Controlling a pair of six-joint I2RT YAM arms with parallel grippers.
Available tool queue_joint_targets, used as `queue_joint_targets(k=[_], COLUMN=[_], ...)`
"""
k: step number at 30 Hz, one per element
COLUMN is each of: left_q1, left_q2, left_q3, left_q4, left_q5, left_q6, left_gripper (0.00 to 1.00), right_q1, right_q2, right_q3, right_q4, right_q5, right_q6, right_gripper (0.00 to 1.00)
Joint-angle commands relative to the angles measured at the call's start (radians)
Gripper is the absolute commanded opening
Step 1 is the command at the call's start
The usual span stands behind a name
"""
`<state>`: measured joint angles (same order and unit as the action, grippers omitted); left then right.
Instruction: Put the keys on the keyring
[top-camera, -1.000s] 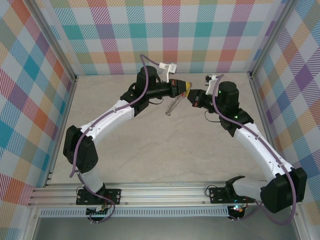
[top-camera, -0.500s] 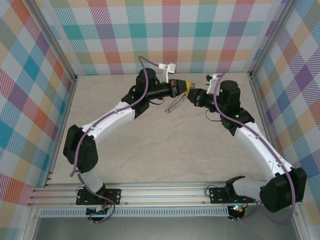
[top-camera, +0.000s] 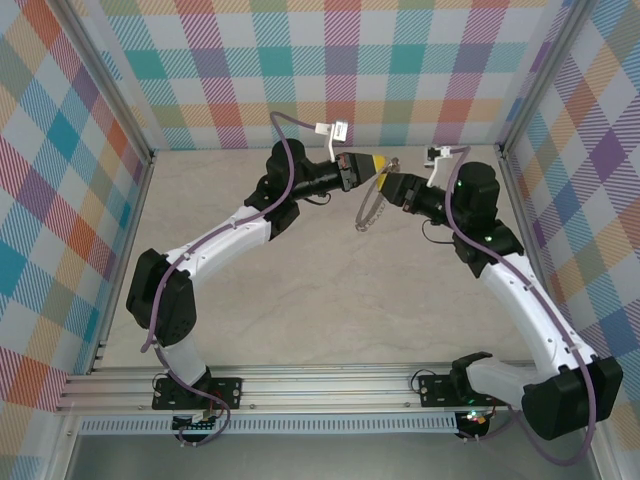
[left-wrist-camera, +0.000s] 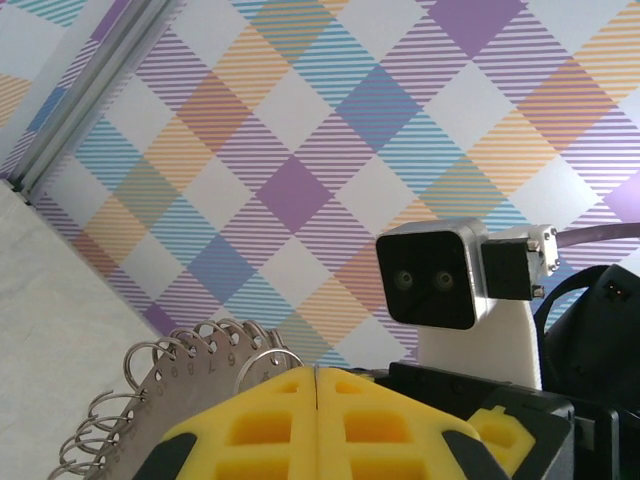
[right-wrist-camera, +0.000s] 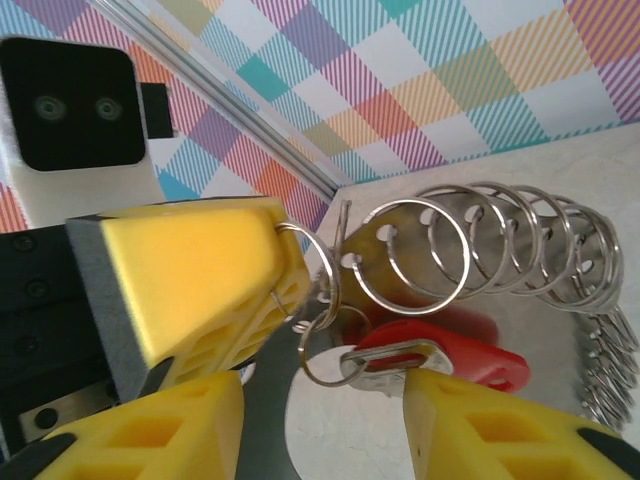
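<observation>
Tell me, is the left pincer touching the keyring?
Touching. The right wrist view shows the left pincer, pads shut, clamping a ring of the keyring at its tip.

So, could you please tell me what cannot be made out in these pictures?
Top view: the red key is too small to pick out among the split rings.
Left wrist view: the left gripper and bottom edge cut off the numbered plate.
Right wrist view: overlapping rings hide whether the key's ring is threaded on.
</observation>
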<state>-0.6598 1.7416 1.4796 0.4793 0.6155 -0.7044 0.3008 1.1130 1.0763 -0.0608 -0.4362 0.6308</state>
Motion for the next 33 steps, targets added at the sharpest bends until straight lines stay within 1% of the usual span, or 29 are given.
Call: queue_joint_targets(k=[1,7,13,16,18,21,27,33], left_q1=[-0.008,-0.006,-0.004,-0.004,-0.004,-0.004,-0.004,-0.004], left_q2=[-0.006,0.001,0.002,0.001,-0.002,-0.005,-0.011,-0.012], left_q3=[0.007,0.009,0.011,0.012,0.012,0.010,0.007,0.009], left_q4=[0.101,0.118,0.131,0.137,0.141,0.136,0.142,0.143], left_q5=[0.030,0.041,0.059,0.074,0.084,0.090,0.096,0.098], left_q6=[-0.018,-0.026,-0.027,-0.028,-0.027,-0.026,-0.029,-0.030], left_gripper=[0.00,0.00,0.00,0.00,0.00,0.00,0.00,0.00], right_q1=[-0.024,-0.084,-0.131,-0.146,-0.154,-0.162,-0.163,-0.162], right_q2=[-0.047,-0.104,-0.108,-0.088,-0.077,-0.056,-0.015,0.006], right_q3=[0.026,0.045,0.050,0.023,-0.009,-0.046,-0.079,-0.096], right_q4=[-0.003,-0.017,-0.012,0.058,0.141,0.265,0.416,0.476], right_q5=[-0.025,-0.038,-0.037,-0.061,-0.091,-0.144,-0.231,-0.273], right_q6=[0.006,0.016,0.014,0.042,0.071,0.116,0.185,0.225], right_gripper=[0.49,0.53,0.52,0.49,0.43,0.40,0.39,0.39])
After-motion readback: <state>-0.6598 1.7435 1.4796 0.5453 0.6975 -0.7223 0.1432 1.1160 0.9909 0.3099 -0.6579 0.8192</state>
